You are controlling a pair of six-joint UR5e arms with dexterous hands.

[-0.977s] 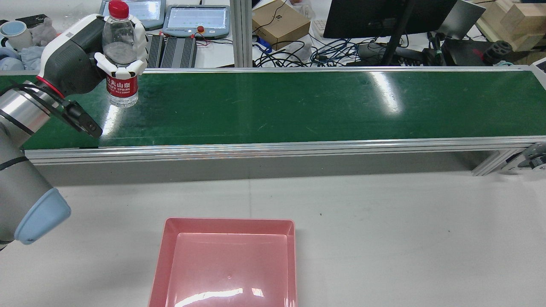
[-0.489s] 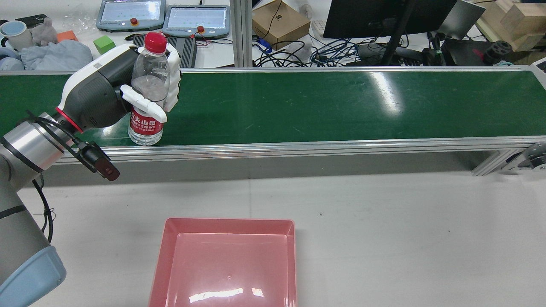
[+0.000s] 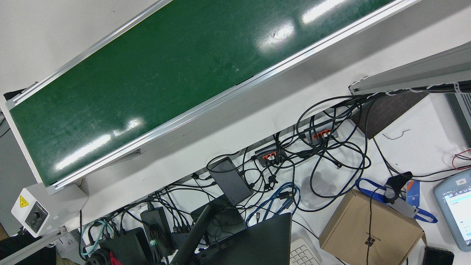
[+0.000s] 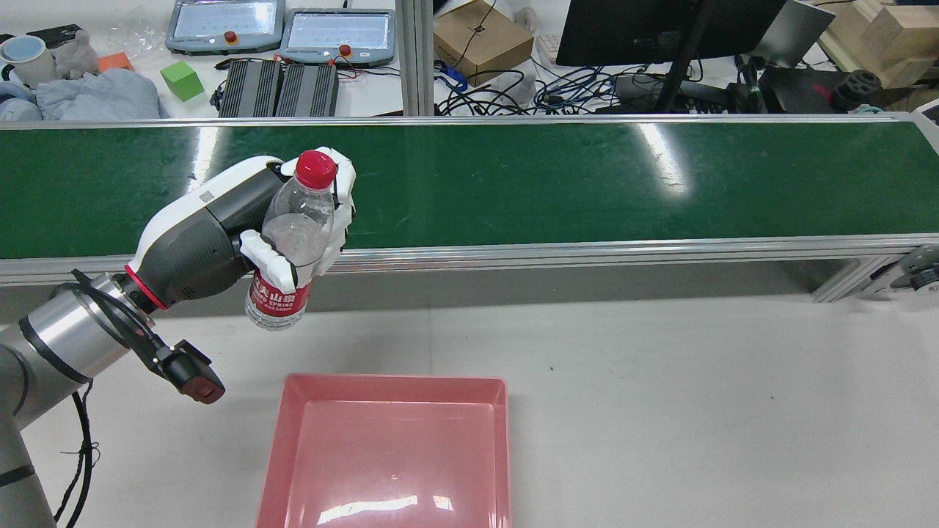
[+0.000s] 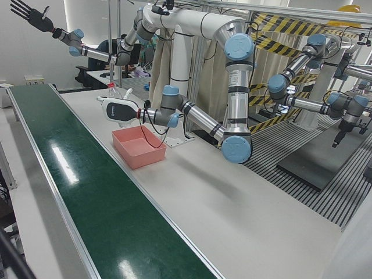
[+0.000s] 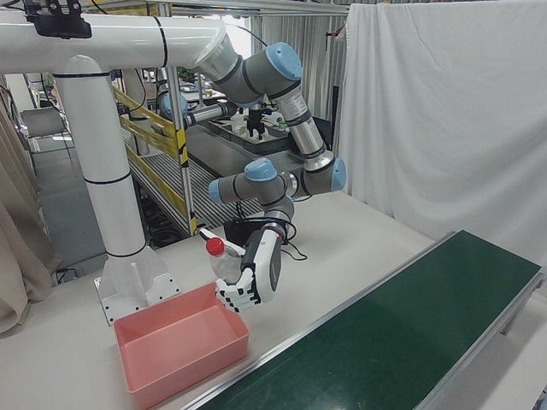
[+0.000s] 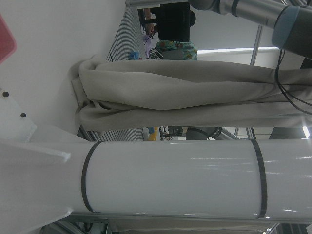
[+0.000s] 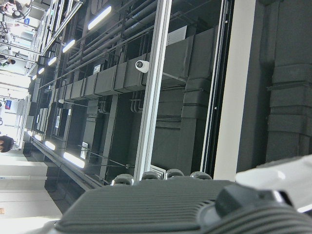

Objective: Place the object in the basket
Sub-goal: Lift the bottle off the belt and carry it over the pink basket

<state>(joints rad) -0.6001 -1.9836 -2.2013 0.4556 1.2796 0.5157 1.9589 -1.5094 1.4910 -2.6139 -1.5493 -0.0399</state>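
My left hand (image 4: 220, 235) is shut on a clear water bottle (image 4: 279, 299) with a red cap and red label. It holds the bottle slightly tilted in the air, over the white table between the green belt (image 4: 513, 183) and the pink basket (image 4: 396, 380), near the basket's far left corner. The hand (image 6: 259, 273), bottle (image 6: 224, 263) and basket (image 6: 192, 367) also show in the right-front view. In the left-front view the hand (image 5: 119, 108) is just beyond the basket (image 5: 145, 157). My right hand (image 5: 26, 13) is raised high, fingers spread, holding nothing.
The belt's aluminium rail (image 4: 557, 253) runs across the table beyond the basket. White table surface (image 4: 697, 411) lies right of the basket. Pendants, cables, a cardboard box (image 4: 480, 40) and a monitor stand behind the belt.
My left hand has carried the bottle from above the belt's far left end toward the basket and rightward, off the belt and lower, tilting it slightly.
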